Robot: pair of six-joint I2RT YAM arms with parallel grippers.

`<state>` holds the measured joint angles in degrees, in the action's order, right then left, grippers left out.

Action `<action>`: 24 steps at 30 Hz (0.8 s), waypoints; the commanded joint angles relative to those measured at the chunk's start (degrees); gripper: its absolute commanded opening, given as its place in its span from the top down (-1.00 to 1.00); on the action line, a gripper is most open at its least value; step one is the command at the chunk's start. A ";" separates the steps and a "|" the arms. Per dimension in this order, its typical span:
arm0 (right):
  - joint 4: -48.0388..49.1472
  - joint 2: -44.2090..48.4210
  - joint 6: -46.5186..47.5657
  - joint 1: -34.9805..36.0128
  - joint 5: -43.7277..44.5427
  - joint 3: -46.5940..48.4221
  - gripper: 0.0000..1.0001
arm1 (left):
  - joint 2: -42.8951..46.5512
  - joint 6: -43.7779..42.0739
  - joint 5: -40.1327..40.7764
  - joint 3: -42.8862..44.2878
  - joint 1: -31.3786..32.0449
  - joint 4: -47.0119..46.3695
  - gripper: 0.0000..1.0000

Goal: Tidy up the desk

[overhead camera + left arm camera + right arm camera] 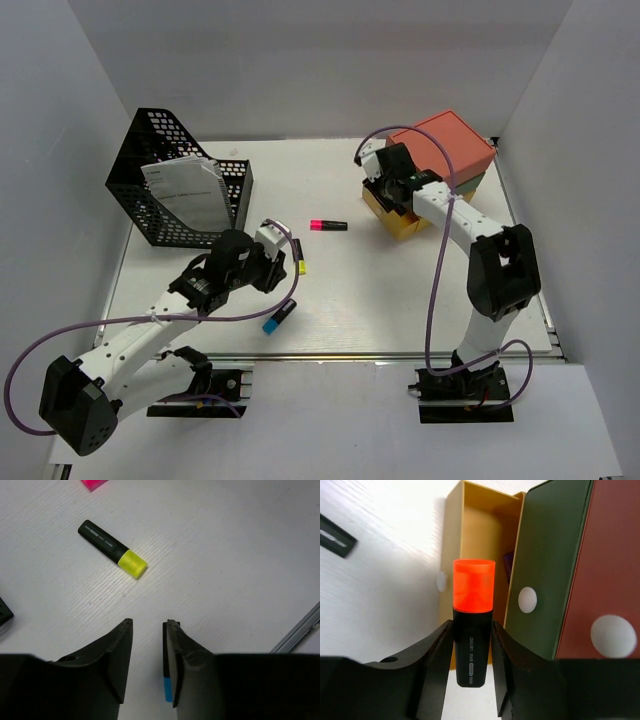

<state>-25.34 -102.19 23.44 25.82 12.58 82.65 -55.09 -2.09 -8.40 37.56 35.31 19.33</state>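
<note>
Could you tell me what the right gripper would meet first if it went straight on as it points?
Probably the open yellow drawer, reached first by the orange-capped black highlighter the right gripper holds; depth unclear.

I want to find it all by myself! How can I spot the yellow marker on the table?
Find the black mesh basket at the back left of the white desk. Right of it, three stubby black markers lie loose on the desk. Yours is the middle marker, capped yellow; the farther marker is capped pink, the nearer marker blue.
</note>
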 commanded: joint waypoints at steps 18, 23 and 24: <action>-2.68 10.77 9.03 -1.56 -32.75 -6.00 1.00 | -5.81 1.38 -4.59 3.48 0.90 1.40 0.91; -17.90 18.25 26.29 -2.09 -60.28 -13.22 1.00 | -15.65 -3.01 -15.05 10.24 0.90 11.41 0.79; -19.38 19.21 28.57 -2.09 -63.96 -15.22 1.00 | -17.23 -3.27 -15.32 11.38 1.42 13.52 0.68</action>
<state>-34.39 -84.03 40.58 23.99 -29.32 71.37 -69.32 -2.83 -16.80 44.77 36.01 25.52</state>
